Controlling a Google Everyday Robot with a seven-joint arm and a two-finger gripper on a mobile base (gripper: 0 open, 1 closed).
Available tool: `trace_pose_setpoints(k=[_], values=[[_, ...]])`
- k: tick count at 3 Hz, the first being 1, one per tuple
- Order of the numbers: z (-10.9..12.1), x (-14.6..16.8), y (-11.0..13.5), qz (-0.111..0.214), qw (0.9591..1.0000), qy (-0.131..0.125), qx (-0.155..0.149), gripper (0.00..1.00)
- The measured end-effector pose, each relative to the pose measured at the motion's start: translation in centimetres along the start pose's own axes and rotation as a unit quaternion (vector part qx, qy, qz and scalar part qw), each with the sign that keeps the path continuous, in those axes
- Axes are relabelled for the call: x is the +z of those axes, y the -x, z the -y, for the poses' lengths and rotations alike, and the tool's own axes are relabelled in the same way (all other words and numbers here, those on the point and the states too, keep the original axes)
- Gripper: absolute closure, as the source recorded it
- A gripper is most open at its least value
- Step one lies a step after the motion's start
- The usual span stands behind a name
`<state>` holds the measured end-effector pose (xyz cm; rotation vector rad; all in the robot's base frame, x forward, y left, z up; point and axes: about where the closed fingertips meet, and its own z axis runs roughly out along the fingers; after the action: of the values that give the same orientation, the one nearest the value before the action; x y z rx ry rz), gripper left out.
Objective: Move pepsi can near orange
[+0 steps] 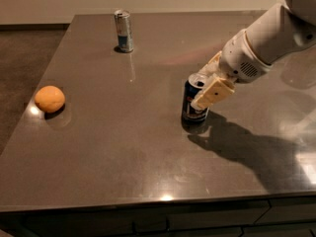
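The pepsi can, dark blue with a silver top, stands upright on the dark metal table, right of the middle. My gripper reaches in from the right at the can's top. Its jaws are open and straddle the can: the near cream finger lies across the can's front right, the other sits behind it. The orange lies near the table's left edge, far left of the can.
A slimmer silver-and-light-blue can stands at the back of the table. My white arm comes in from the upper right and casts a shadow on the table to the can's right. The floor drops off past the left edge.
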<state>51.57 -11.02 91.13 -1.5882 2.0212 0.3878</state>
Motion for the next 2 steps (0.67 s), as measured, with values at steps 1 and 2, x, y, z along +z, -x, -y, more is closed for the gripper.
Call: trace_pose_setpoints(k=[1, 2], values=[[0.0, 0.2, 1.5, 0.013, 0.9998, 0.014, -0.004, 0.72], [0.1, 0.2, 3.3, 0.017, 0.9995, 0.023, -0.013, 0.93]])
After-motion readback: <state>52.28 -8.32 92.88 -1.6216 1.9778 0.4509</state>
